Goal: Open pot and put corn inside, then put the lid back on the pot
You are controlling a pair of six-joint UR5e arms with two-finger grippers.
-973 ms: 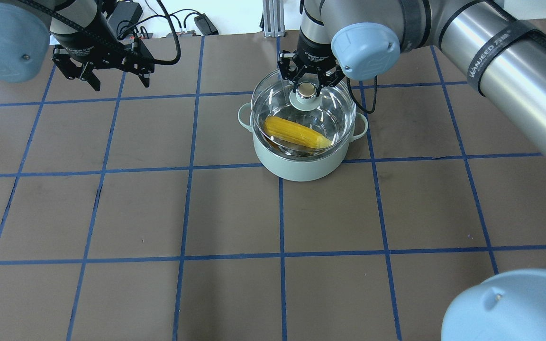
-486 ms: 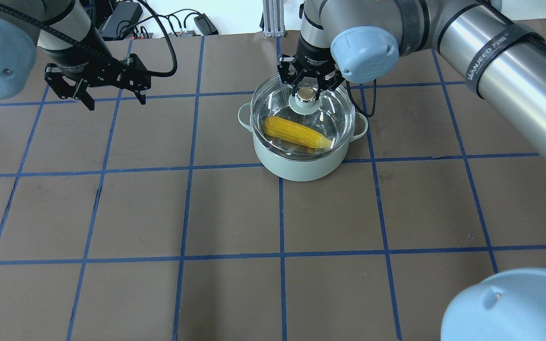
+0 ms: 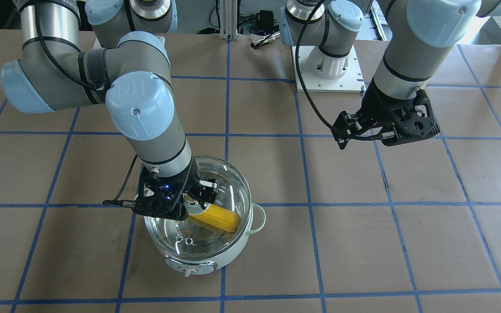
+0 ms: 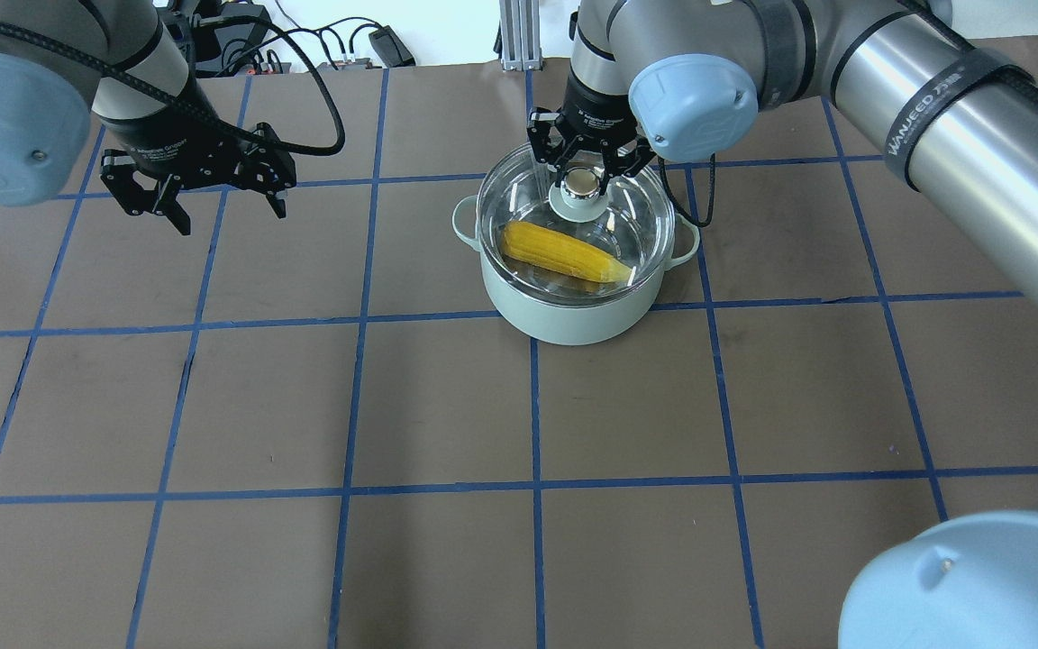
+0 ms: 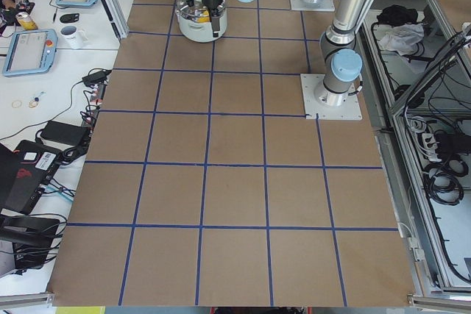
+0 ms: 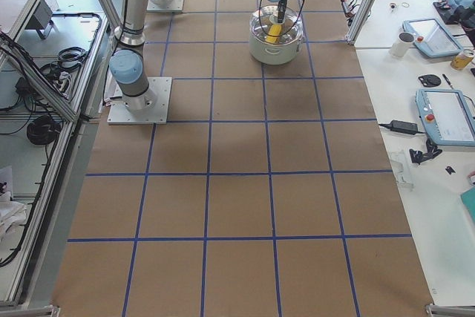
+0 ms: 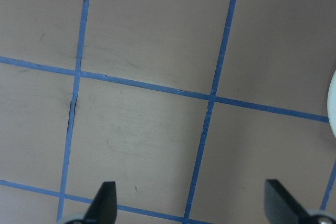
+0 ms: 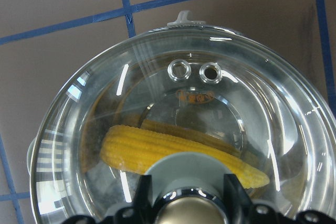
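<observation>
The pale green pot stands on the gridded brown bench, the yellow corn lying slantwise inside it under the clear glass lid, which covers the pot's mouth. The right gripper is clamped on the lid's knob from above. Well off to the side, the left gripper hangs over bare bench, fingers spread wide and holding nothing.

"WANJEED" runs in white capitals along the black strap binding the right arm; the characters after it we cannot make out. That arm's blue joint cap carries only a small round mark. White lettering on the left wrist and right wrist is too small for us to read.
</observation>
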